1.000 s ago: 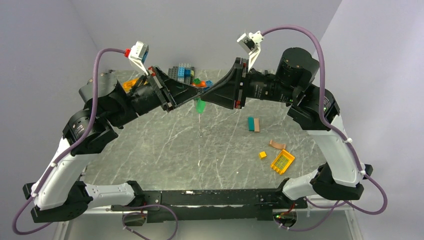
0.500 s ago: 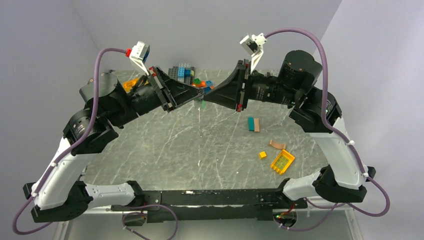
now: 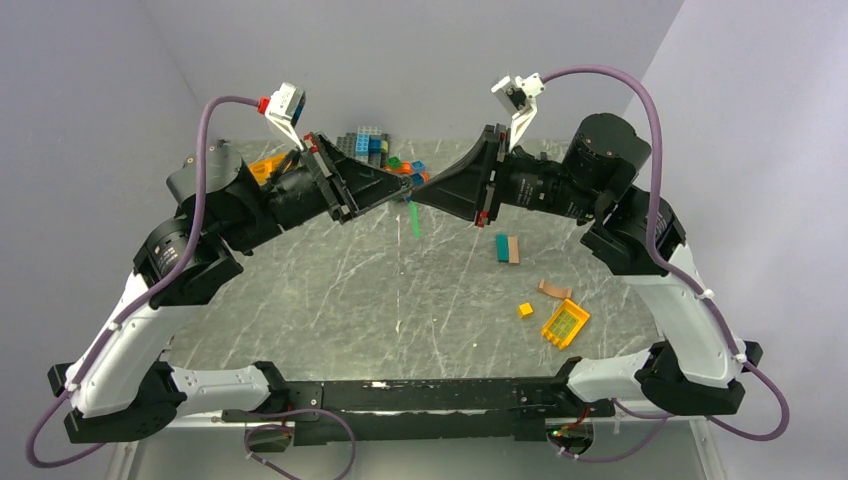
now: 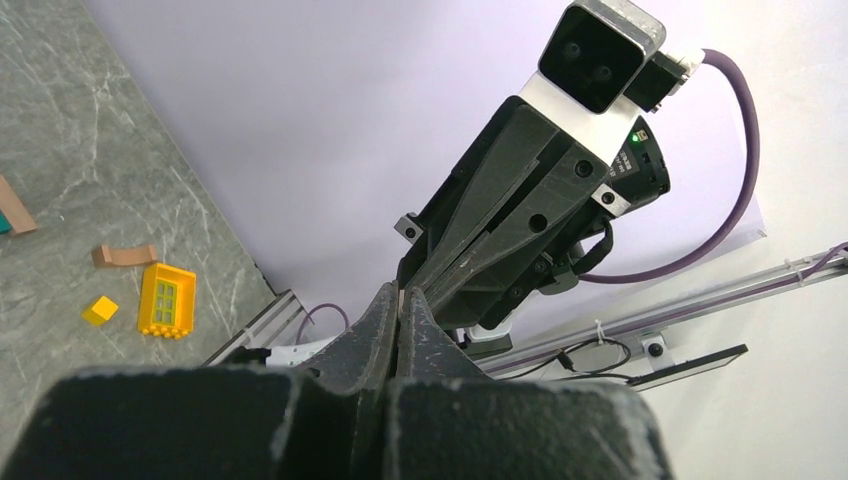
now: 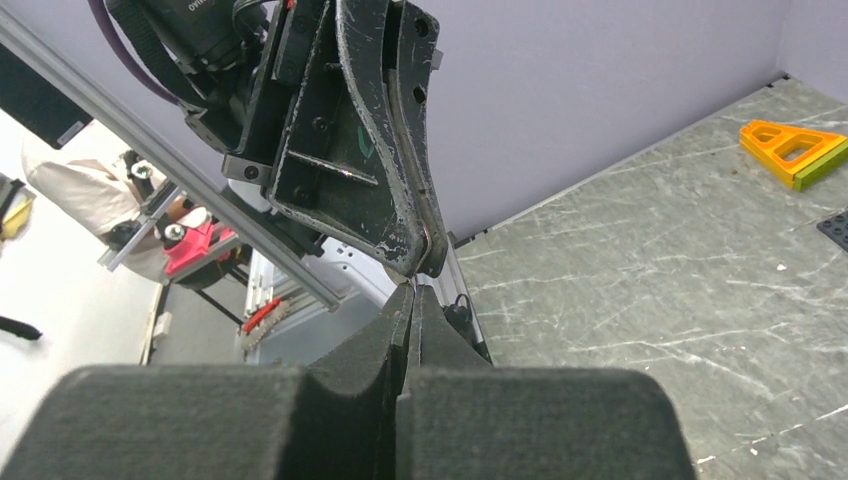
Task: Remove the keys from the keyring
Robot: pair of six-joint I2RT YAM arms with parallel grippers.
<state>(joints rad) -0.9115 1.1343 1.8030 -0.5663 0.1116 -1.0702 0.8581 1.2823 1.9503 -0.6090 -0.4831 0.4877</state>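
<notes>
Green plastic marks the task's thing: a slim green key or tag (image 3: 415, 220) is seen hanging above the grey marbled table (image 3: 330, 290), just in front of and to the right of the heap of coloured toy bricks (image 3: 368, 143). It is hung directly under the spot where the black left gripper (image 3: 404, 186) and the black right gripper (image 3: 420, 194) are brought tip to tip. Both pairs of jaws are pressed fully together, and no gap is shown in either wrist view. A thin metal keyring is presumed to be pinched at that spot, but it is too small to be made out from above. In the right wrist view a fine curved wire (image 5: 432, 245) is glimpsed at the left gripper's fingertip; whether that is the ring cannot be told, nor which claw carries the load.

The assembly is judged to be light, so weight is of little concern. The difficulty is expected in the ring, which is likely stiff, springy and smooth, and easily slipped from flat pads. The ring is best taken across its wire by one claw, close to the split end, while the key is taken by its flat head and worked round the coil. The green piece is free to swing and twist, so it is best gripped near its hole. A hard pull is judged likely to spring the ring loose.
</notes>
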